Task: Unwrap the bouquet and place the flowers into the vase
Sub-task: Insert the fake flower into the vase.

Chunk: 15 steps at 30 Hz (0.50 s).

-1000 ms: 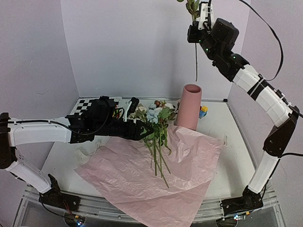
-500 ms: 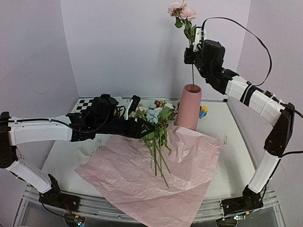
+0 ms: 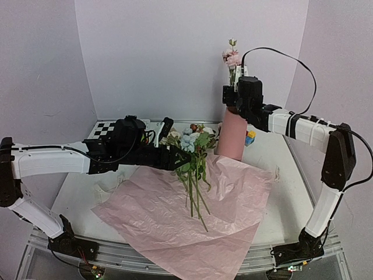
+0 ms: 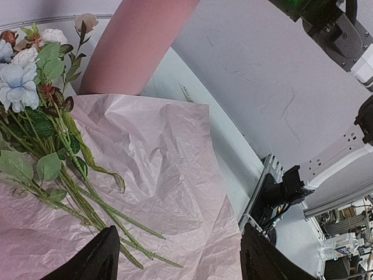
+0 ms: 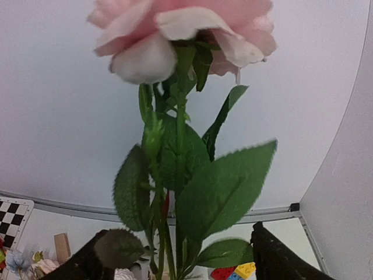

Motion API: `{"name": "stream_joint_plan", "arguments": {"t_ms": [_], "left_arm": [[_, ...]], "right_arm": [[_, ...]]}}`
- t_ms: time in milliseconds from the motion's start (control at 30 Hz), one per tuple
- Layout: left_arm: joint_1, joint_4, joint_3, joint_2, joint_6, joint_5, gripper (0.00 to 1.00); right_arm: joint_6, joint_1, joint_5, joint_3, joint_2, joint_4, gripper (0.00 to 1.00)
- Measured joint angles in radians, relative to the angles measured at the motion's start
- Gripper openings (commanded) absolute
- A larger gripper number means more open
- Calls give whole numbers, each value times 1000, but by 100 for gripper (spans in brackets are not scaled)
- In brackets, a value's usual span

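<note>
The pink vase (image 3: 233, 137) stands at the back of the table. A pale pink flower (image 3: 232, 57) sticks up out of its mouth. My right gripper (image 3: 236, 88) hovers just above the vase's mouth, open, and the flower's leafy stem (image 5: 175, 192) runs up between its spread fingers (image 5: 280, 256). The other flowers (image 3: 195, 150) lie in a bunch on the flattened pink paper (image 3: 175, 216) of the bouquet. My left gripper (image 3: 175, 158) is open and low over their stems (image 4: 87, 198), with the vase (image 4: 137, 46) behind.
Coloured toy blocks (image 3: 250, 137) sit right of the vase and show in the right wrist view (image 5: 236, 272). A checkerboard (image 3: 108, 129) lies at the back left. Walls close in on the left, back and right.
My right arm has come down, lowering the pink flower's stem into the vase. Its gripper has opened off the stem. The left arm has hardly moved.
</note>
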Motion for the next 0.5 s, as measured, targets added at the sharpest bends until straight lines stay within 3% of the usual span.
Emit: {"name": "stream_joint_plan", "arguments": {"t_ms": [267,500], "left_arm": [[0,-1,0,5,0,-10,73],[-1,-2,0,36,0,-25,74]], "right_arm": [[61,0,-24,-83,-109,-111,97],[130,0,-187,-113,-316,-263,98]]}}
